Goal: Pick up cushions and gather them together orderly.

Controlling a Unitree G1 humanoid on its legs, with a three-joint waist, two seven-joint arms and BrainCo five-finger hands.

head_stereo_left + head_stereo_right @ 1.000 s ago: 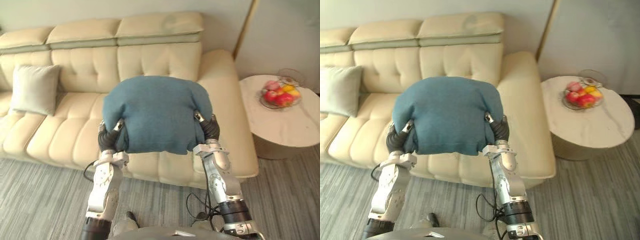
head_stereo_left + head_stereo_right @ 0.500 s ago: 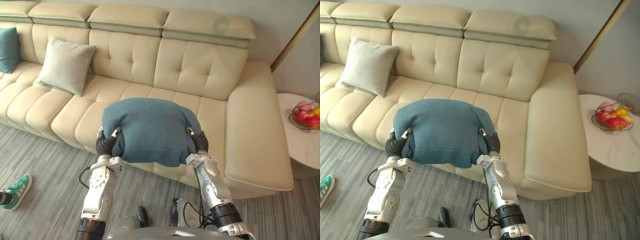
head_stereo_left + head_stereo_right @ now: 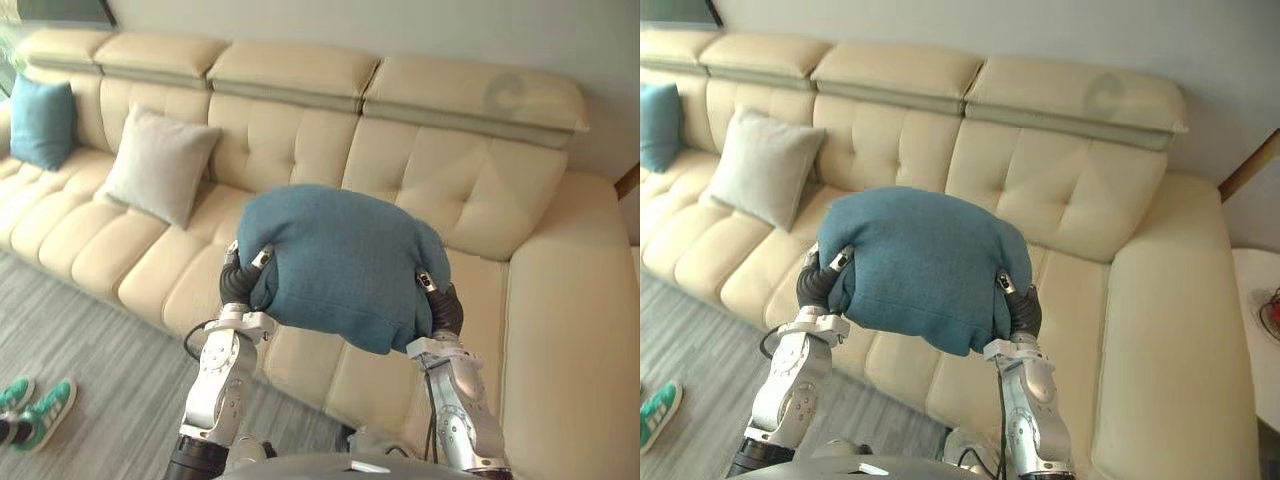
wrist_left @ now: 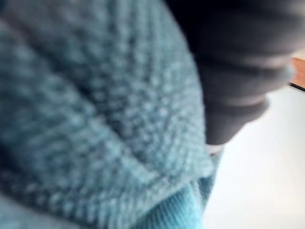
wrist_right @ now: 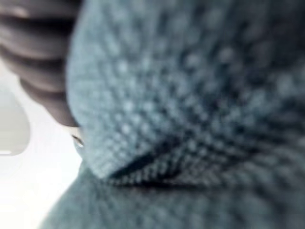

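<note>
A large blue knit cushion hangs in the air in front of the cream sofa, squeezed between my two hands. My left hand presses its left side and my right hand its right side; their dark ribbed parts and silver tips show against the cloth. Both wrist views show the blue knit right against the dark ribbed part. A pale grey cushion leans on the sofa back at left. A teal cushion stands further left beside it.
The sofa's wide right armrest lies to my right, with a white side table's edge past it. A person's green shoes rest on the grey striped floor at lower left.
The whole picture has swung left along the sofa, so the camera moved: the teal cushion came into view and the fruit table slid off right. The blue cushion stays between both hands.
</note>
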